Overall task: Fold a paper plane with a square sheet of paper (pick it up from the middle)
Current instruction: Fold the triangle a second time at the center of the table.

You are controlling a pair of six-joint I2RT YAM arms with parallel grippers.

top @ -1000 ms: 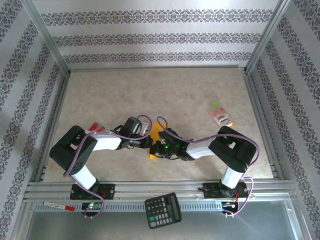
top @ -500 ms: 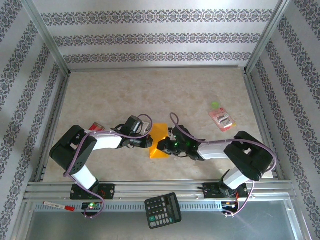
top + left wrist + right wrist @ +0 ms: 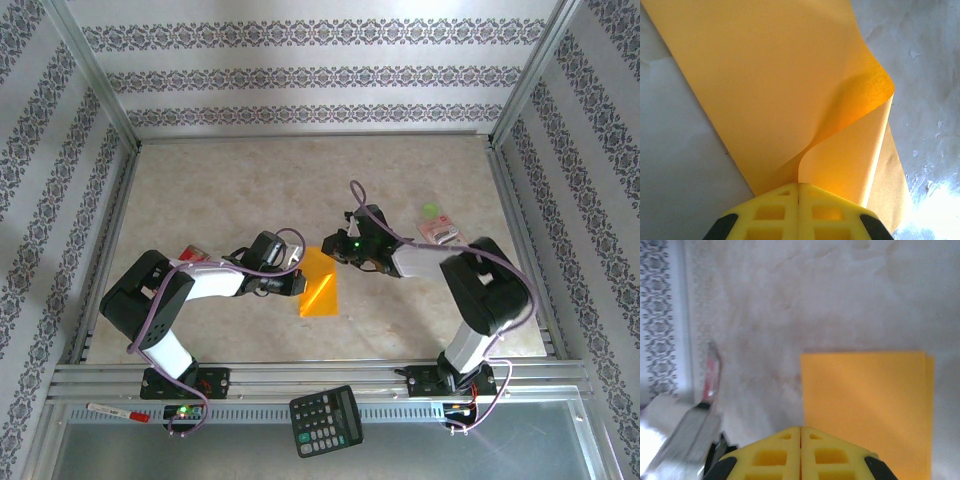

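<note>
Left gripper (image 3: 799, 186) is pinched shut on the paper (image 3: 320, 283), curling that edge up; the folded paper lies centre frame in the top view. Right gripper (image 3: 329, 243) hangs closed, empty, just beyond its upper edge.

1. Robot arms: two, the left arm (image 3: 200, 283) at the lower left of the top view and the right arm (image 3: 440, 262) at the lower right.
2. Sheet of orange-yellow paper (image 3: 320, 288): one, mid-frame on the worktop (image 3: 250, 180).
3. Black calculator (image 3: 327, 420): one, bottom centre.
4. Pink packet (image 3: 443, 235): one, right of centre.
5. Small green item (image 3: 430, 209): one, just above the packet.
6. Red-and-white marker (image 3: 118, 411): one, bottom left.
7. Small red item (image 3: 193, 255): one, partly hidden beside the left arm.
</note>
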